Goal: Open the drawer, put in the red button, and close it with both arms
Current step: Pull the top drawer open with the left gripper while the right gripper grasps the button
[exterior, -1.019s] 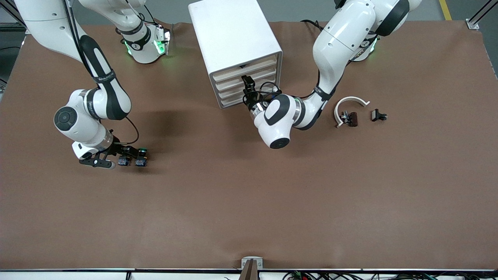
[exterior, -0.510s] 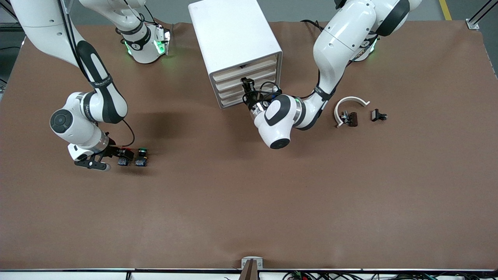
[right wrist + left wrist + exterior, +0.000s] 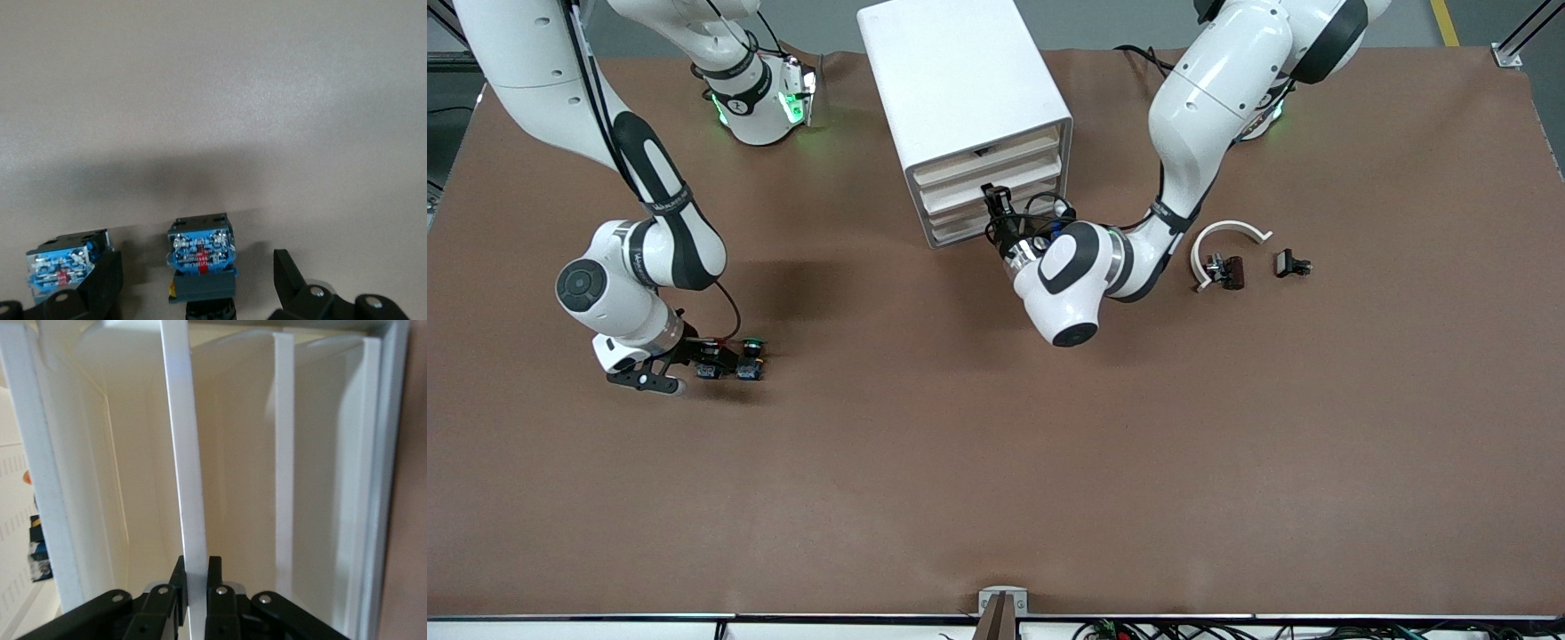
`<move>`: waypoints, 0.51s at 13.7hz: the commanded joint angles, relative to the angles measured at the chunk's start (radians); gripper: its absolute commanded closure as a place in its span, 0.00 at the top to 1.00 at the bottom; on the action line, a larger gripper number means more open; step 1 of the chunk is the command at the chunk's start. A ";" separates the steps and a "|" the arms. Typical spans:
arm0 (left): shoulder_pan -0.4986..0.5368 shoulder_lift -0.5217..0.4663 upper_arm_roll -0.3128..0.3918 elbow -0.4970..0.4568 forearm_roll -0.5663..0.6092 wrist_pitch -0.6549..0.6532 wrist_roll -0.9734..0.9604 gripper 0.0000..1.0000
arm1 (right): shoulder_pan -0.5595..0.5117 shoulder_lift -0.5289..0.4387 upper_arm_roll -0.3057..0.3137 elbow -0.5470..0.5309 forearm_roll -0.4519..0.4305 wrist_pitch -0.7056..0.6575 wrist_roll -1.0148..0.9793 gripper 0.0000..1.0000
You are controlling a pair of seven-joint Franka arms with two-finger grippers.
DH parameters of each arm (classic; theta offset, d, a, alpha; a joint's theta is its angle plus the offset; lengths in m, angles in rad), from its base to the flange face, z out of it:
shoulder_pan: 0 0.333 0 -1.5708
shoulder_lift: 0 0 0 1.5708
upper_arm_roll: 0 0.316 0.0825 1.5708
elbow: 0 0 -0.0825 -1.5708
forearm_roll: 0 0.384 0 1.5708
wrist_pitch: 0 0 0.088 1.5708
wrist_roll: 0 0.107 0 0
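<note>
The white cabinet (image 3: 960, 80) stands near the robots' bases, with four cream-fronted drawers facing the front camera. My left gripper (image 3: 993, 194) is shut on the thin white front lip of the second drawer from the top (image 3: 960, 188), which sits a little way out. In the left wrist view the fingers (image 3: 215, 577) pinch that lip (image 3: 181, 453). My right gripper (image 3: 701, 369) is down at the table, open, around the red button (image 3: 710, 368). In the right wrist view the button's blue-and-black body (image 3: 200, 252) lies between the open fingers (image 3: 287, 267). Its cap is hidden.
The green-capped button (image 3: 751, 364) stands right beside the red one, just outside one finger of the right gripper (image 3: 63, 265). Toward the left arm's end lie a white curved piece (image 3: 1232, 233), a dark clip (image 3: 1227, 270) and a small black part (image 3: 1291, 263).
The left arm has barely moved, and its gripper has closed on the drawer lip. The right gripper has shifted a little beside the buttons and has sunk lower round the red one.
</note>
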 commanded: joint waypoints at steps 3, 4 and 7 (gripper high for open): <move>0.067 0.002 0.006 0.042 0.005 -0.002 0.006 0.00 | -0.031 0.008 0.005 0.018 0.000 -0.006 -0.088 0.51; 0.073 0.002 0.009 0.050 0.007 -0.001 0.008 0.00 | -0.035 0.008 0.005 0.018 0.000 -0.006 -0.090 0.35; 0.075 0.004 0.041 0.074 0.005 -0.001 0.011 0.00 | -0.038 0.008 0.005 0.018 0.000 -0.009 -0.085 0.02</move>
